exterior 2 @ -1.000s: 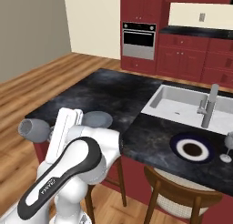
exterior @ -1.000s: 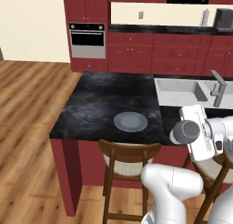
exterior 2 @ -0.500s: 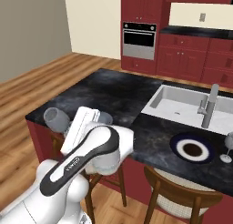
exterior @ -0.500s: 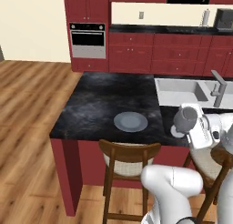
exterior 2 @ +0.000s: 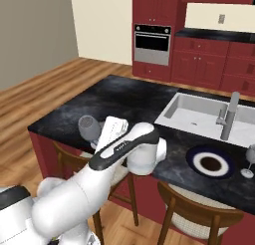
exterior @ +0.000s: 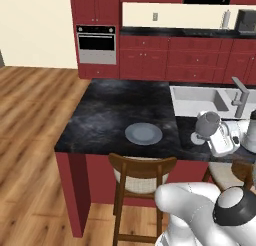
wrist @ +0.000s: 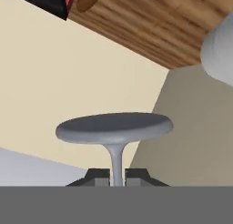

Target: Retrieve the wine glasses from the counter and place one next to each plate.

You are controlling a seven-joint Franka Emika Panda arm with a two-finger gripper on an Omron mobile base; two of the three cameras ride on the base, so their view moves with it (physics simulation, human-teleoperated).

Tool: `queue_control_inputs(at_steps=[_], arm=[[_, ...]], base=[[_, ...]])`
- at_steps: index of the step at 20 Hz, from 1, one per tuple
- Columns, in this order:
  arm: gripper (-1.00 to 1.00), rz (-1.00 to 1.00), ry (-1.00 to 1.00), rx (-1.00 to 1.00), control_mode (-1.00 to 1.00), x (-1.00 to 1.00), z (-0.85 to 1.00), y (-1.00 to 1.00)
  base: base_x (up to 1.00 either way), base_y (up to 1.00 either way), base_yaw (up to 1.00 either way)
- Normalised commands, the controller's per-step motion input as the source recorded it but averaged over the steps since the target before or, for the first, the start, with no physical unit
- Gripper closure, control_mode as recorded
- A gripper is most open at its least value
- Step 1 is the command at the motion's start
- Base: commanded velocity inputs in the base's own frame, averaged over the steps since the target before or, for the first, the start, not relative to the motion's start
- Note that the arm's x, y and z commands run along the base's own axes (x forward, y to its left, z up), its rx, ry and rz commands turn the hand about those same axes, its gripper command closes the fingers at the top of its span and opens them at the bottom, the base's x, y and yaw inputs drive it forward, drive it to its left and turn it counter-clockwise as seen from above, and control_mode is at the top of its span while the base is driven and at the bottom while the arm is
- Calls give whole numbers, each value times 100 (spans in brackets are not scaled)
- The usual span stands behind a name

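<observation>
Glass (exterior: 207,124) hangs tipped over in the air, its stem pinched between the closed fingers of the tool (wrist: 117,176), so its foot (wrist: 114,127) faces away from the hand. It is carried in front of the dark island (exterior: 105,115), near the sink (exterior: 197,100) and right of the bare plate (exterior: 143,134), which lacks a glass. A second plate (exterior 2: 210,163) already has a glass (exterior 2: 248,160) upright beside it, so this one probably belongs by the bare plate.

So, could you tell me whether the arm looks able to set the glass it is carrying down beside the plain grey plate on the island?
Probably yes. The pincer is shut on the wine glass, carried tilted in front of the island, and the dark top around the grey plate looks bare, so nothing seems to block it.
</observation>
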Motion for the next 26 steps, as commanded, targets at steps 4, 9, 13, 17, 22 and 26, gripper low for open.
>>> queue_control_inputs(at_steps=[4,9,13,17,22,26], arm=[[100,6,15,1,-100,67,-31,-32],[100,-2,13,0,-100,37,-9,0],[100,-7,4,0,-100,30,-3,7],[100,-5,0,0,-100,17,-1,0],[100,-10,-2,0,-100,29,-11,2],[100,-16,-1,0,-100,36,-18,7]], base=[[0,0,0],[0,0,0],[0,0,0],[0,0,0],[0,0,0],[0,0,0]])
